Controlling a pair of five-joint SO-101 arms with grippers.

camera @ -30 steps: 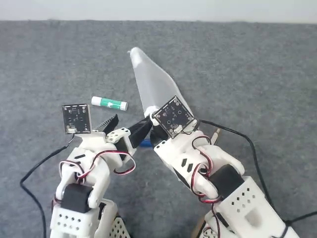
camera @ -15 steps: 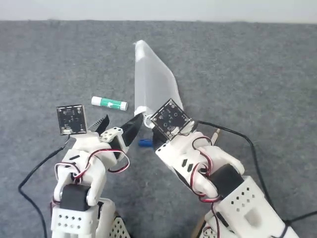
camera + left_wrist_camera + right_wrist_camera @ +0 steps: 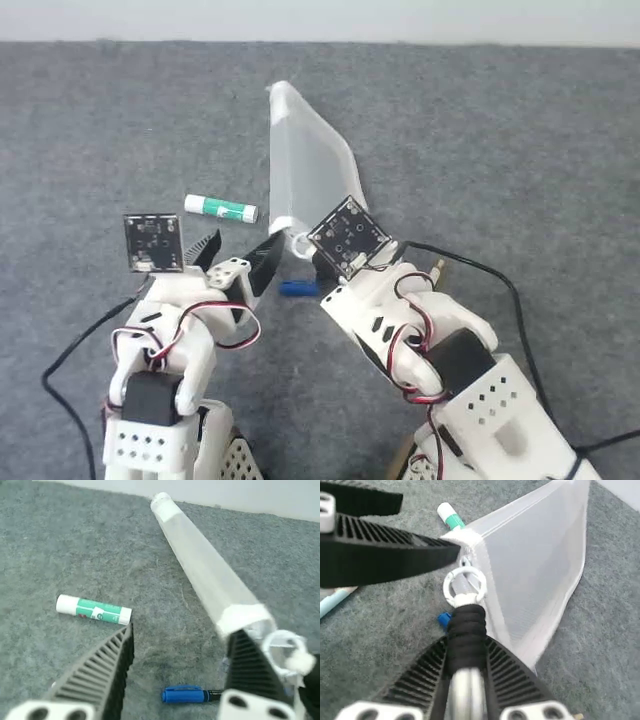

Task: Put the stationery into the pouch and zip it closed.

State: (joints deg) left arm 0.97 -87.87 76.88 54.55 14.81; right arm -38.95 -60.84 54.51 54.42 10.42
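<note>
A translucent pouch (image 3: 308, 165) hangs tilted above the grey mat, its far tip raised. My right gripper (image 3: 466, 642) is shut on the black zipper pull cord (image 3: 466, 625) with its white ring (image 3: 465, 584), at the pouch's near end. My left gripper (image 3: 183, 632) is open beside that same end, one finger (image 3: 249, 662) close to the pouch corner and nothing between the fingers. A green-and-white glue stick (image 3: 221, 208) lies on the mat left of the pouch. A blue pen (image 3: 297, 288) lies under the pouch's near end, between the two arms.
A pale blue object (image 3: 334, 603) lies on the mat by the left arm's finger (image 3: 385, 562). Black cables (image 3: 500, 285) trail on the right. The grey mat (image 3: 520, 150) is open beyond and right of the pouch.
The left arm has drawn back to the left, away from the pouch's near end. The pouch's far tip has shifted slightly right and farther away, and the blue pen shows more.
</note>
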